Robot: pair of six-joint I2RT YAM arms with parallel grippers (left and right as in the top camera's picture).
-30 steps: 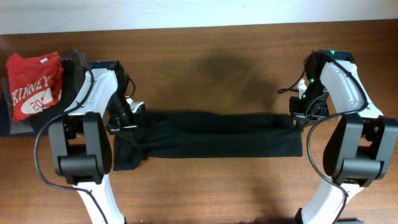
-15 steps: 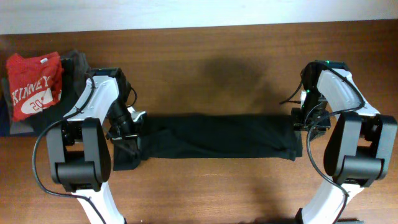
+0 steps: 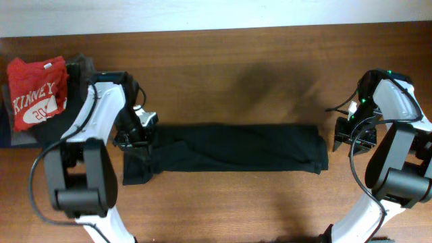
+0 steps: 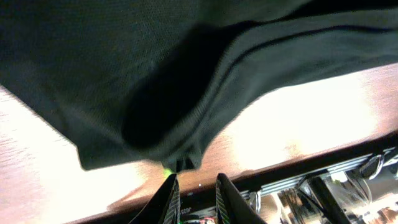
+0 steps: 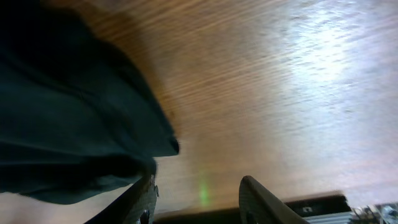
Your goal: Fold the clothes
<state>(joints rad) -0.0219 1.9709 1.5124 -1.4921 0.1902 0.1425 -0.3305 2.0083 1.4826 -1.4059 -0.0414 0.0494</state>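
- Brown wooden worktop [image 3: 229,81] ran under both arms, with a pale strip of wall behind its far edge.
- The black garment [image 3: 236,148] lay across the middle of the worktop as one long band, reaching from near the left edge toward the right edge.
- Half a second earlier the right gripper had been at the band's right end. That end now lay flat and free, and the band had barely shifted.
- The cloth was matte and soft, layered, with long creases running lengthwise. At its left end a wider flap dropped toward the near edge.
- The left gripper [image 3: 138,131] hung over that left end, about where it had been. In the wrist view its jaws [image 4: 196,183] stood narrowly apart, with a bunched hem just off the tips and no cloth seen between them.
- The right gripper [image 3: 354,135] had drawn off toward the right edge and was clear of the garment. Its jaws [image 5: 198,183] stood wide over bare wood.
- A red T-shirt [image 3: 37,91] stayed at the far left corner.
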